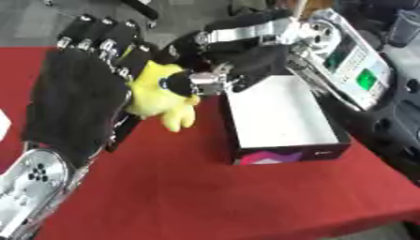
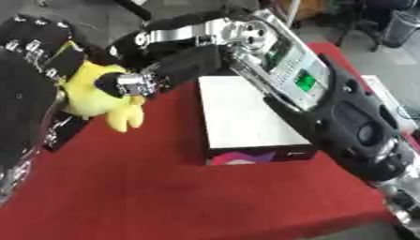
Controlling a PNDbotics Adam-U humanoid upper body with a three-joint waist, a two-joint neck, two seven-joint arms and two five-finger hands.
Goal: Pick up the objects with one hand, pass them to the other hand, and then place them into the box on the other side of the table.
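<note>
A: We count one yellow plush toy (image 1: 162, 93), long axis pointing down toward 6 o'clock, above the red table (image 1: 205, 197).

B: Left hand (image 1: 78, 101) curls around it, right hand (image 1: 238, 61) is open beside it; one box (image 1: 283, 112) at 3 o'clock.

We worked in what looked like a lab or workshop. Our bench (image 1: 205, 197) wore a red cloth, and grey hard floor (image 2: 107, 18) showed beyond it toward twelve o'clock. At about one o'clock stood a dark bin (image 2: 403, 26) beside what seemed chair or stand legs. Our own bare metal arm carried exposed green circuit boards (image 1: 367, 79).
</note>
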